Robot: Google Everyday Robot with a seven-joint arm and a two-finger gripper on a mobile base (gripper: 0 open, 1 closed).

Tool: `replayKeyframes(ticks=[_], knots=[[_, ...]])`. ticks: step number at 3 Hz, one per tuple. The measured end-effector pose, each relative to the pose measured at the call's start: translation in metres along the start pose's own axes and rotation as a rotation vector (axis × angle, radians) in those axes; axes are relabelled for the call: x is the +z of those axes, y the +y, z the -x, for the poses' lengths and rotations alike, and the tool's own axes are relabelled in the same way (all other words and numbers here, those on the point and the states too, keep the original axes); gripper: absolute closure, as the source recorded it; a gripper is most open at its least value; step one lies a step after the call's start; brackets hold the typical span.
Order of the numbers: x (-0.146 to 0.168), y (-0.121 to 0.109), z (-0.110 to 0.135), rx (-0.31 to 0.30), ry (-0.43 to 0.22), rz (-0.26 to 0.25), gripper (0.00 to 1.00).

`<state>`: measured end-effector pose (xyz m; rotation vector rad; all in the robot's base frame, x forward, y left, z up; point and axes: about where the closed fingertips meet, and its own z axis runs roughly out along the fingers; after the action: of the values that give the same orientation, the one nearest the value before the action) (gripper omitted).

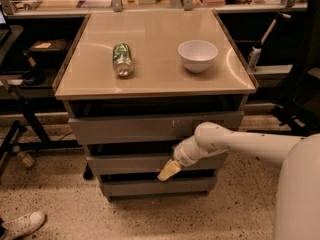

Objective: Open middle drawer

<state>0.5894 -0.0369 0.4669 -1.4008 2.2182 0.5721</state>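
Observation:
The middle drawer (130,163) is a plain grey front in the cabinet under the beige table top, between the taller top drawer (125,129) and the bottom drawer (145,186). It stands about flush with the other fronts, with a dark gap above it. My gripper (168,171) reaches in from the right on a white arm and sits at the middle drawer's right part, its tan tip pointing down-left over the drawer's lower edge.
A green can (122,59) lies on its side on the table top (150,79). A white bowl (197,55) stands to its right. Dark shelving and stands flank the cabinet. A white shoe (22,224) is on the speckled floor at lower left.

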Motion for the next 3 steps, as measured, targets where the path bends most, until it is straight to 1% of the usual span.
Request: replayKeyframes(ticks=[2,3], knots=[[0.0001,0.0,0.0,0.0,0.0,0.0,0.65],[0.0001,0.0001,0.0,0.0,0.0,0.0,0.62]])
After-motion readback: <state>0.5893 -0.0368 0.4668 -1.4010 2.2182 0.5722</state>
